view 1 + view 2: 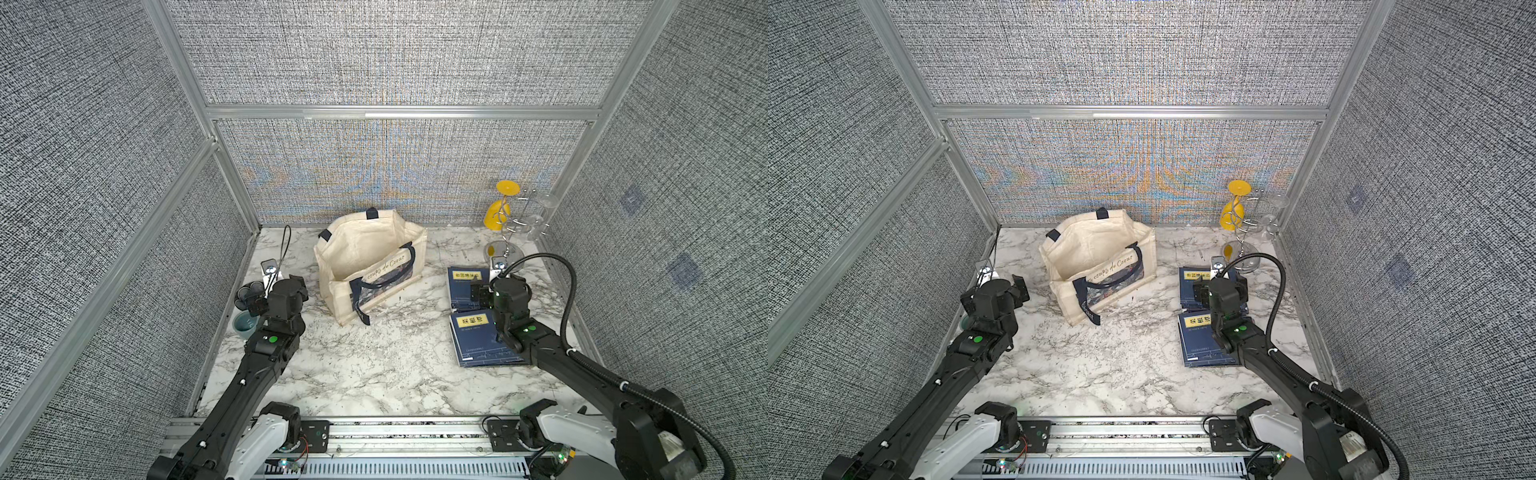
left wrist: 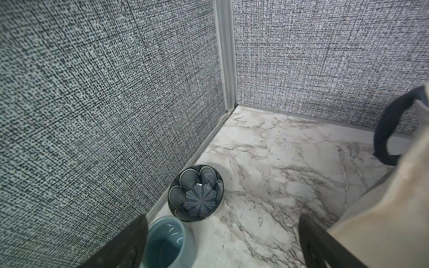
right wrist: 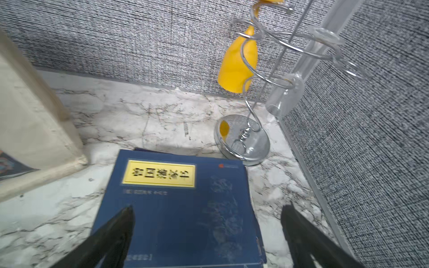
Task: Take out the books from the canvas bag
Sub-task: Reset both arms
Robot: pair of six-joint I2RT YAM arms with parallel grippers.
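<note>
The cream canvas bag (image 1: 370,266) (image 1: 1096,266) stands upright at the back middle with its mouth open, and only pale lining shows inside. Navy books with yellow labels lie in two small piles on the marble at the right: a far pile (image 1: 463,286) (image 1: 1190,286) and a near pile (image 1: 478,340) (image 1: 1200,343). My right gripper (image 1: 500,293) (image 3: 207,218) hangs open above the far book (image 3: 176,208) with nothing between its fingers. Left of the bag, beside its cream side (image 2: 383,220), my left gripper (image 1: 278,296) (image 2: 221,232) is open and holds nothing.
A dark patterned bowl (image 2: 195,190) (image 1: 245,293) and a blue cup (image 2: 164,243) sit against the left wall under my left gripper. A wire glass rack (image 3: 243,141) (image 1: 505,245) with a yellow glass (image 3: 236,65) and a clear glass (image 3: 284,97) fills the back right corner. Fabric walls close three sides.
</note>
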